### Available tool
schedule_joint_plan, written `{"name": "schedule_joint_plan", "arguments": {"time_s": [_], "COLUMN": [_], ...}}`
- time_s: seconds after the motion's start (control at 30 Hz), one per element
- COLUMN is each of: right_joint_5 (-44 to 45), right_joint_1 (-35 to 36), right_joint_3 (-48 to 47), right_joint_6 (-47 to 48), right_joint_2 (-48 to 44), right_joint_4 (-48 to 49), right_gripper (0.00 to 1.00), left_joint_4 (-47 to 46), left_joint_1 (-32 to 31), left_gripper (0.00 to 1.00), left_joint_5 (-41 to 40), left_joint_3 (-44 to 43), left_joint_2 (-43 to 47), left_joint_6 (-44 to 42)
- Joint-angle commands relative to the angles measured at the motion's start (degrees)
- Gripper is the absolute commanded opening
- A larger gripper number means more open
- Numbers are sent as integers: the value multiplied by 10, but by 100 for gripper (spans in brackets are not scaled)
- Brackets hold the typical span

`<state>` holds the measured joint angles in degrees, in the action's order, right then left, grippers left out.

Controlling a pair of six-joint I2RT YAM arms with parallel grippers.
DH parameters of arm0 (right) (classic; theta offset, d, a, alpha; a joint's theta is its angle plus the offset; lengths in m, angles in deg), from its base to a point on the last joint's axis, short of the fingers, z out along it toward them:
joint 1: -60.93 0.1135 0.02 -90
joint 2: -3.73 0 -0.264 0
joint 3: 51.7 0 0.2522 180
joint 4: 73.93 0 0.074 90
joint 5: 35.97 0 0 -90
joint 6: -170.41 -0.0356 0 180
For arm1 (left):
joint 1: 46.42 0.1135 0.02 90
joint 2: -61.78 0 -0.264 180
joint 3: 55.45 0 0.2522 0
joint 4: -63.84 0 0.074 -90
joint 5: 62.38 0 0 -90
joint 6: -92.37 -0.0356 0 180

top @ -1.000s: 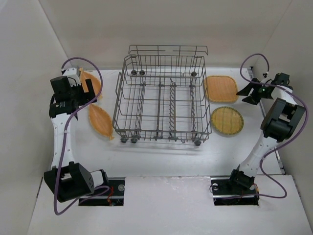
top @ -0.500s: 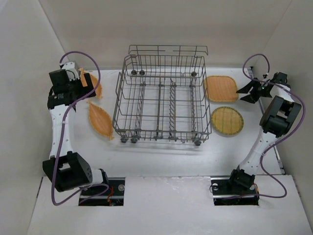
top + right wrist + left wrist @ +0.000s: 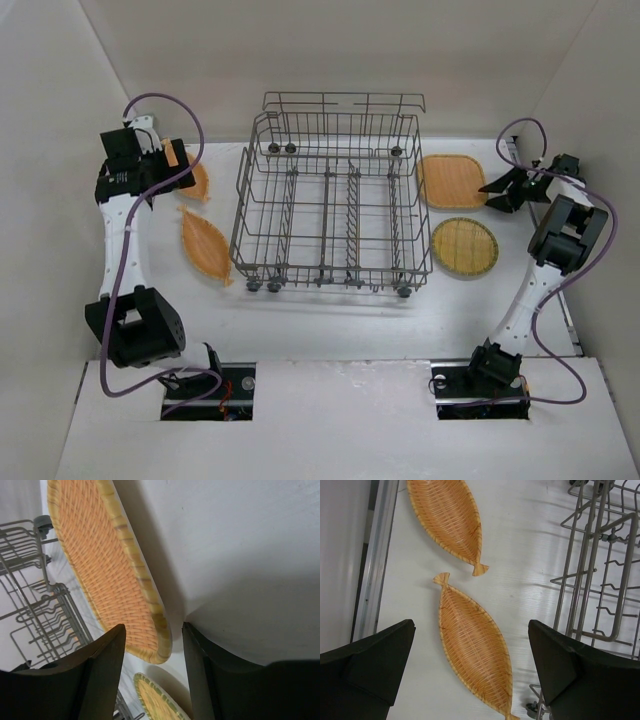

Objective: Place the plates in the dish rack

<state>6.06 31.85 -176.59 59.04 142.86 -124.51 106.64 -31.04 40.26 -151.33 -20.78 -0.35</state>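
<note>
The grey wire dish rack [image 3: 330, 200] stands mid-table. Two leaf-shaped plates lie left of it, one near [image 3: 205, 247] and one farther back [image 3: 197, 180]. In the left wrist view they lie end to end, the upper plate [image 3: 447, 517] and the lower plate [image 3: 472, 647]. My left gripper [image 3: 160, 178] hangs wide open above them [image 3: 471, 625]. Right of the rack lie the rounded-rectangular plate [image 3: 452, 181] and the round plate [image 3: 465, 246]. My right gripper [image 3: 497, 195] is open, its jaws [image 3: 153, 626] straddling the rectangular plate's [image 3: 105, 565] right rim, with a gap beside the rim.
White walls close in the table on the left, back and right. A metal strip [image 3: 377, 565] runs along the left edge beside the leaf plates. The rack's side wires [image 3: 40, 605] stand close to the rectangular plate's far side.
The left arm has moved back a little, staying wide open. The right gripper has edged toward the rectangular plate and its jaws have narrowed round the rim.
</note>
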Motion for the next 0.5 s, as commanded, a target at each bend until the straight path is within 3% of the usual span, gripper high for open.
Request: {"name": "schedule_joint_plan", "arguments": {"time_s": [0.0,0.2,0.33,0.4,0.47], "right_joint_5": [-37,-47,-51,-54,-52], "right_joint_1": [2,20,37,47,52], "right_joint_3": [-33,-34,-39,-35,-33], "right_joint_6": [-39,-68,-90,-95,-99], "right_joint_2": [11,17,21,21,19], "right_joint_4": [38,56,75,79,82], "right_gripper": [55,58,54,48,30], "left_joint_4": [8,11,11,12,14], "left_joint_1": [-3,-13,-14,-13,-10], "left_gripper": [100,100,100,100,100], "left_joint_5": [7,4,3,3,4], "left_joint_3": [-43,-73,-87,-93,-97], "left_joint_2": [-15,-49,-66,-72,-77], "left_joint_6": [-4,-11,-14,-15,-16]}}
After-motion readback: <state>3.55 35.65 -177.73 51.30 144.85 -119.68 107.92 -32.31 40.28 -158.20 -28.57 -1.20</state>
